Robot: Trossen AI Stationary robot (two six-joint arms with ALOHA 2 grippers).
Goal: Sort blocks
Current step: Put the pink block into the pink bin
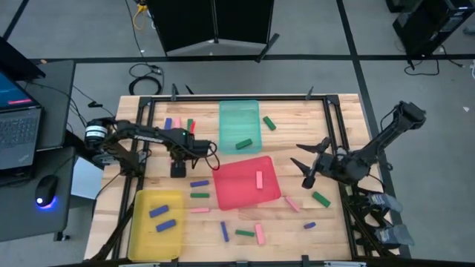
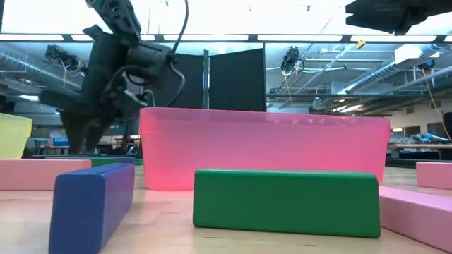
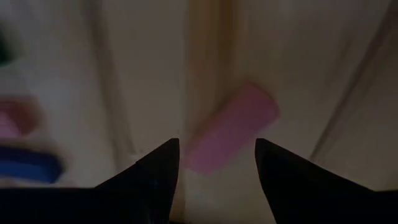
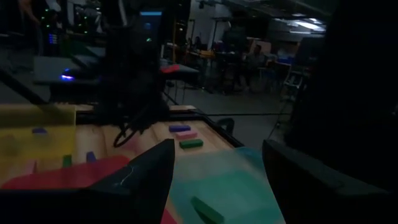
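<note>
The blocks are small blue, green and pink bars scattered on the wooden table (image 1: 297,119). My left gripper (image 1: 178,167) points down, left of the red tray (image 1: 236,194), and is open. In the left wrist view its fingers (image 3: 163,163) stand on either side of a pink block (image 3: 231,126) that lies flat on the table below them. The gripper hides that block in the high view. My right gripper (image 1: 306,163) hovers open and level, right of the red tray, with nothing between its fingers (image 4: 155,171).
The teal tray (image 1: 239,115) holds a green block (image 1: 243,144). The red tray holds a pink block (image 1: 259,179), and the yellow tray (image 1: 141,230) holds two blue blocks (image 1: 158,211). Loose blocks (image 1: 199,183) lie near the front edge (image 1: 245,233) and beside my left gripper.
</note>
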